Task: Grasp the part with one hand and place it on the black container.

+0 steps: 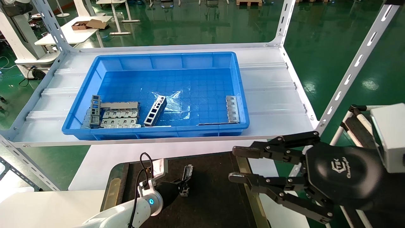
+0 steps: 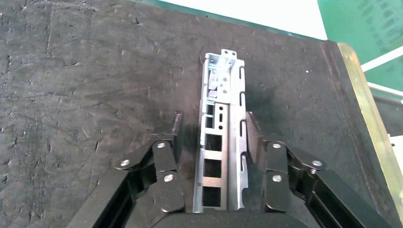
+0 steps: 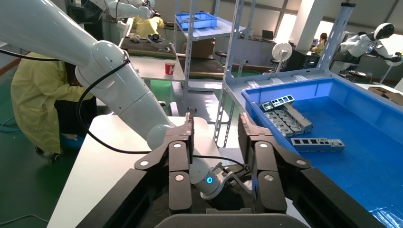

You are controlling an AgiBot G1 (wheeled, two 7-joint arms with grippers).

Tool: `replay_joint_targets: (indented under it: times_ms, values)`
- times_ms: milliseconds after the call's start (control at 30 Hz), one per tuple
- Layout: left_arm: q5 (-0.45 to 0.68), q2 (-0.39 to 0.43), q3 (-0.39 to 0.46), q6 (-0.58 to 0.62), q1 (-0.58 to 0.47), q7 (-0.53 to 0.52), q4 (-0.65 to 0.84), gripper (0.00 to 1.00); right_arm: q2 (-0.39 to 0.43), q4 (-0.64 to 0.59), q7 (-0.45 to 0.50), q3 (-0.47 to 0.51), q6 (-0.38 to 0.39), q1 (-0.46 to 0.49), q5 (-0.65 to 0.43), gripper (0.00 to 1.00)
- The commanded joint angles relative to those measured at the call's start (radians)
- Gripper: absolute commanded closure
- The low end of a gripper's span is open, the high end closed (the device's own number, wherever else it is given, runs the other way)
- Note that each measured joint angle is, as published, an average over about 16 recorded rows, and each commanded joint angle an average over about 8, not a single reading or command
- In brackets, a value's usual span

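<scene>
The left end effector (image 2: 212,137) straddles the part (image 2: 221,137) on the black container (image 2: 95,95), fingers apart; lifting carelessly could snag and drag it; the right end effector (image 1: 235,164) hovers open nearby.

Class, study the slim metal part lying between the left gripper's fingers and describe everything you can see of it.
The part is a slim silver-grey sheet-metal channel, open side up, with rectangular windows along its floor, small slots in its rims and a tabbed far end. It lies flat on the black container, on the rough dark surface. The left gripper straddles it, fingers open with a gap on either side, so it looks released.
</scene>
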Motion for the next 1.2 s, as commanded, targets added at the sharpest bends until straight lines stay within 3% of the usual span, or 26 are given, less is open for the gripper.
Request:
replay_joint_targets:
  times_ms: [33, 300, 767, 1000, 1200]
  values:
    - [-0.007, 0.0, 0.01, -0.002, -0.003, 0.003, -0.002, 0.0, 0.0, 0.0, 0.0, 0.0, 0.0, 0.0, 0.0, 0.0]
    - [-0.022, -0.077, 0.063, -0.04, -0.034, 0.043, -0.1, 0.0, 0.0, 0.0, 0.0, 0.0, 0.0, 0.0, 0.0, 0.0]
    - [-0.048, -0.38, 0.123, -0.132, -0.134, 0.116, -0.581, 0.0, 0.0, 0.0, 0.0, 0.0, 0.0, 0.0, 0.0, 0.0]
    - [-0.01, -0.503, 0.128, -0.112, -0.192, 0.145, -0.743, 0.0, 0.0, 0.0, 0.0, 0.0, 0.0, 0.0, 0.0, 0.0]
    - [0.055, -0.566, 0.081, -0.046, -0.212, 0.132, -0.792, 0.0, 0.0, 0.0, 0.0, 0.0, 0.0, 0.0, 0.0, 0.0]
